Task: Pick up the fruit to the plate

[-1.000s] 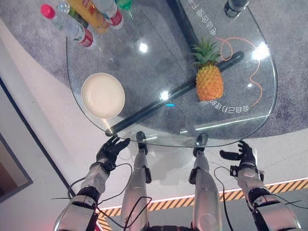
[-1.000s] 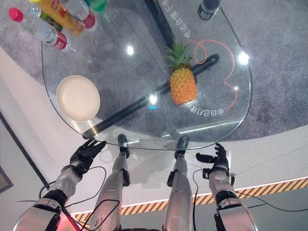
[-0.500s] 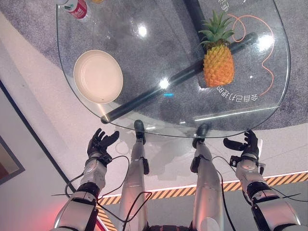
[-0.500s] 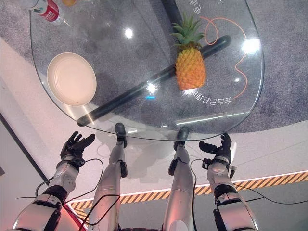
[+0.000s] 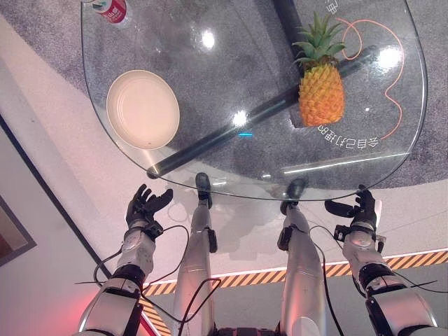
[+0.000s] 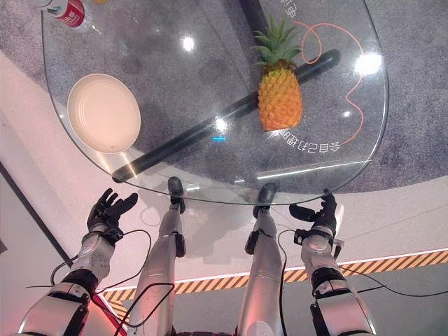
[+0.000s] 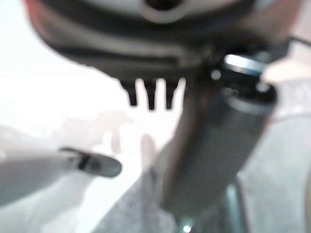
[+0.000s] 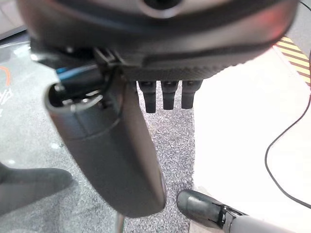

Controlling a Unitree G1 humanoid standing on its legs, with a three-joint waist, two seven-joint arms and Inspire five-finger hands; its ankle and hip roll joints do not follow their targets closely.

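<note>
Looking down from the head camera, I read the scene from my left side to my right. My left hand [image 5: 145, 208] hangs below the near rim of the glass table [image 5: 175, 70], fingers spread loosely and holding nothing. Up and ahead of it, on the table's left part, the cream plate [image 5: 142, 109] sits bare. A bottle [image 5: 112, 10] stands at the far left edge. Further right, the pineapple [image 5: 321, 94] lies on its side on the glass, crown pointing away from me, its long axis running roughly near-to-far in the view. My right hand [image 5: 357, 212] hovers below the table's near right rim, fingers straight and thumb out, also carrying nothing; its wrist view shows the same relaxed spread. The fruit lies ahead of this hand and slightly inward, well apart from it, and well apart from the plate. I judge the right hand the nearer one, so the reach should go forward over the rim, then carry leftward.
</note>
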